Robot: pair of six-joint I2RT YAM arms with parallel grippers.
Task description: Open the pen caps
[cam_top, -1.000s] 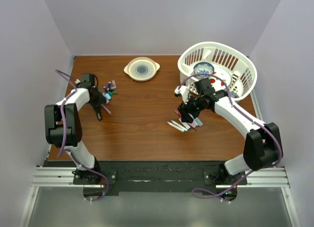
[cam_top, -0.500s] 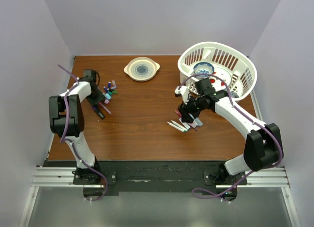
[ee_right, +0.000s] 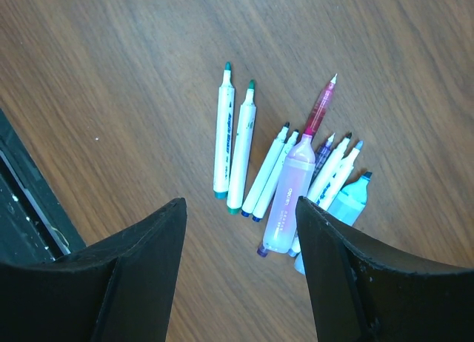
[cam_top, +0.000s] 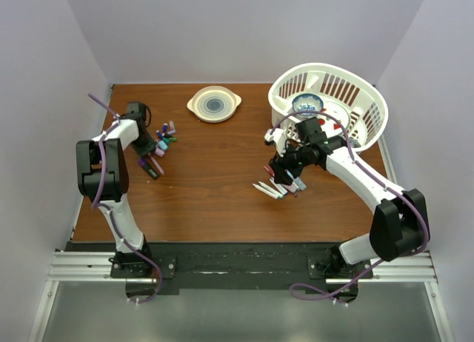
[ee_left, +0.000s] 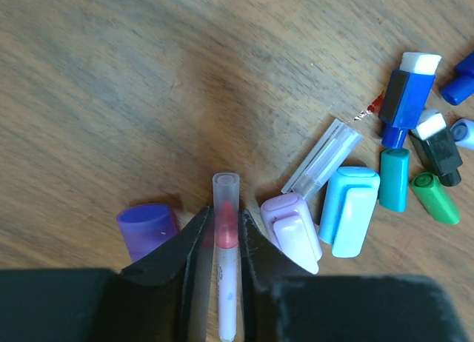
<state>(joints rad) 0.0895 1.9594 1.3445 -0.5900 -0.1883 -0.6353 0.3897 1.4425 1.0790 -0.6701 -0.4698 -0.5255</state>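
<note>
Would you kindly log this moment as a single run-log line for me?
left gripper: shut on clear-capped pen | right gripper: open above uncapped pens | loose caps: beside left gripper

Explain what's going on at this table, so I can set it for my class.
The left gripper is closed on a thin pen with a clear cap over its pink tip, beside a cluster of loose caps. The right gripper hangs open above a pile of uncapped pens near the white basket.
</note>
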